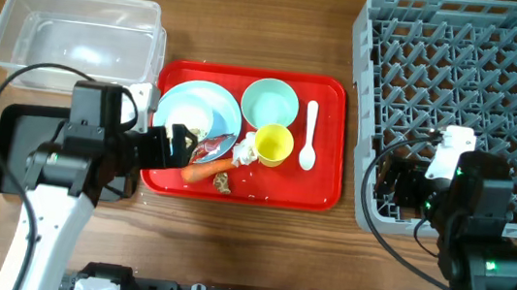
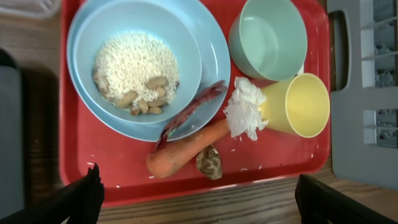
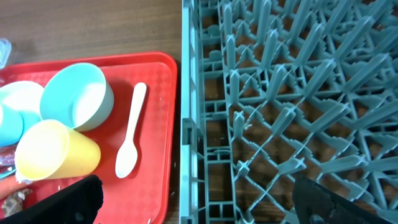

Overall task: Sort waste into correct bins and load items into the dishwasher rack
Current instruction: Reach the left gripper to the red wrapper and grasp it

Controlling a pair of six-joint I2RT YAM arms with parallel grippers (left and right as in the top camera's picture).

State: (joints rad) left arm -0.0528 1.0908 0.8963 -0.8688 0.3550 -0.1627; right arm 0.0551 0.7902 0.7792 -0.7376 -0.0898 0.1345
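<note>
On the red tray (image 1: pixel 322 186) a small light blue bowl of rice and brown scraps (image 2: pixel 134 62) sits in the light blue plate (image 2: pixel 211 56). Beside them lie the red wrapper (image 2: pixel 193 112), carrot (image 2: pixel 186 152), white tissue (image 2: pixel 245 109) and a brown scrap (image 2: pixel 210 163). The mint bowl (image 1: pixel 270 102), yellow cup (image 1: pixel 274 145) and white spoon (image 1: pixel 309 134) lie to the right. My left gripper (image 2: pixel 199 199) is open and empty at the tray's near-left edge, short of the carrot. My right gripper (image 3: pixel 199 199) is open and empty over the dishwasher rack's (image 1: pixel 470 91) left edge.
The clear tub (image 1: pixel 76 32) stands at the back left. The black tray (image 1: pixel 14 146) lies in front of it, partly under my left arm. The rack fills the right side, close against the red tray.
</note>
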